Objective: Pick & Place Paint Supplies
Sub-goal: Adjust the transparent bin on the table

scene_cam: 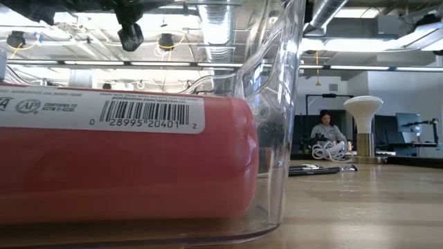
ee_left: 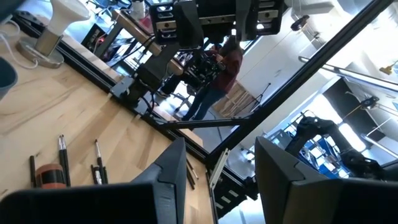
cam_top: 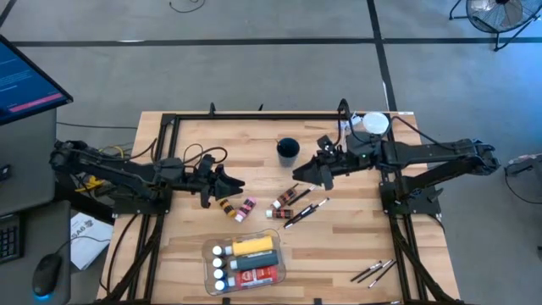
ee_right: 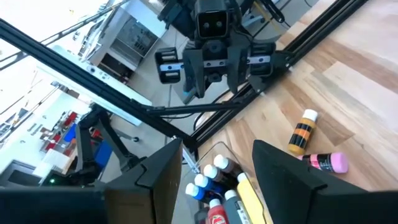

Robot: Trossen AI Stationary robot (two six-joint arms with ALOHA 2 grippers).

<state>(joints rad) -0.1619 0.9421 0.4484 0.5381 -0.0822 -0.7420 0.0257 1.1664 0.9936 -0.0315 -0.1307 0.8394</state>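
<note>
Loose paint supplies lie on the wooden table between my arms: a brown-orange bottle (cam_top: 226, 206), a pink bottle (cam_top: 246, 209), small tubes (cam_top: 284, 201) and dark brushes (cam_top: 306, 210). A clear tray (cam_top: 209, 269) near the front edge holds a yellow bottle (cam_top: 254, 246), a red tube (cam_top: 257, 274) and white-capped bottles (cam_top: 219, 268). My left gripper (cam_top: 238, 182) hangs open above the table, left of the loose supplies. My right gripper (cam_top: 300, 176) hangs open above them from the right. Nothing is between either pair of fingers (ee_left: 163, 186) (ee_right: 160, 174).
A dark cup (cam_top: 288, 151) stands behind the supplies, and a white flared lamp with a metallic base (cam_top: 373, 124) stands at the back right. More brushes (cam_top: 373, 271) lie at the front right. A black frame (cam_top: 254, 116) borders the table. A person (scene_cam: 328, 131) sits far behind.
</note>
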